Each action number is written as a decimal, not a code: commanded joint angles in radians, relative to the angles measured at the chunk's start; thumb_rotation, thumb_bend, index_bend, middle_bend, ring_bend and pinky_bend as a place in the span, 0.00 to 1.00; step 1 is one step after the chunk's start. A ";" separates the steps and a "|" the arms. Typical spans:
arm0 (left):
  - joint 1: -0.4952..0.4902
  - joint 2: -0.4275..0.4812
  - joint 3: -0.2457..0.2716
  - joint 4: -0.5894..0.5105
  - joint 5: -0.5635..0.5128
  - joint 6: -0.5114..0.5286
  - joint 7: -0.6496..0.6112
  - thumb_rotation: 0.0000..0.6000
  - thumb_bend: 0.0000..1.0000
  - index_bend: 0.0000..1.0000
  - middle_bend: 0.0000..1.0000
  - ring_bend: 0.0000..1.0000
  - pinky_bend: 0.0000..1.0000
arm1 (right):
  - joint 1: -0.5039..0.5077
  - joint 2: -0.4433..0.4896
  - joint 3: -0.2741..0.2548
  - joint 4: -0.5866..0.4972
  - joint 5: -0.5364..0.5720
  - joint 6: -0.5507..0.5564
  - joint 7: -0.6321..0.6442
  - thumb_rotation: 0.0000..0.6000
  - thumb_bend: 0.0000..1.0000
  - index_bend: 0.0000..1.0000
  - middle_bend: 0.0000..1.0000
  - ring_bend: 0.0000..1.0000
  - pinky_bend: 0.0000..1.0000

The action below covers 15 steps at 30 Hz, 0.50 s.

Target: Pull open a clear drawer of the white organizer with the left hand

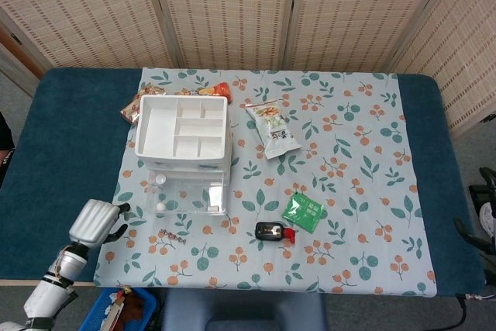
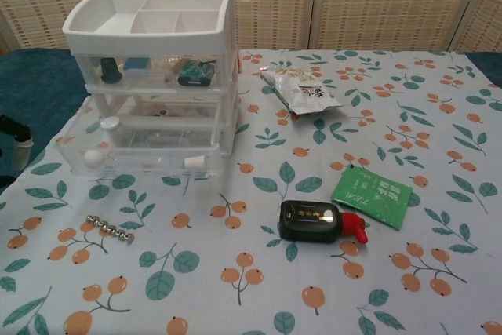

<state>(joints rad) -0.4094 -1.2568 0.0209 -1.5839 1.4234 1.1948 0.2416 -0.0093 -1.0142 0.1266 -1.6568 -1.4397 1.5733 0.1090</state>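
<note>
Left hand [image 2: 14,143] cut off at chest view's edge.

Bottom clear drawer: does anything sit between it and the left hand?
Nothing visible does. The left hand sits off the cloth's left edge, with bare cloth between it and the bottom clear drawer. The small metal bead chain lies nearer the table's front edge, out of that line.
</note>
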 commanded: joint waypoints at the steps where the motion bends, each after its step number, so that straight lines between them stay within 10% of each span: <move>1: 0.034 0.022 -0.023 0.004 -0.053 0.032 -0.008 1.00 0.33 0.55 0.93 0.92 1.00 | 0.005 0.000 -0.003 0.001 0.002 -0.013 -0.005 1.00 0.26 0.04 0.08 0.07 0.21; 8: 0.085 0.070 -0.067 -0.035 -0.165 0.071 -0.028 1.00 0.33 0.48 0.80 0.78 0.98 | 0.022 -0.005 -0.006 -0.001 -0.006 -0.038 -0.010 1.00 0.26 0.04 0.08 0.07 0.21; 15: 0.133 0.098 -0.091 -0.104 -0.220 0.127 -0.031 1.00 0.27 0.29 0.52 0.50 0.66 | 0.031 -0.011 -0.017 0.000 -0.006 -0.065 -0.008 1.00 0.28 0.04 0.08 0.07 0.21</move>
<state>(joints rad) -0.2906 -1.1619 -0.0628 -1.6772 1.2064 1.3036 0.2143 0.0209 -1.0246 0.1103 -1.6564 -1.4457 1.5094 0.1007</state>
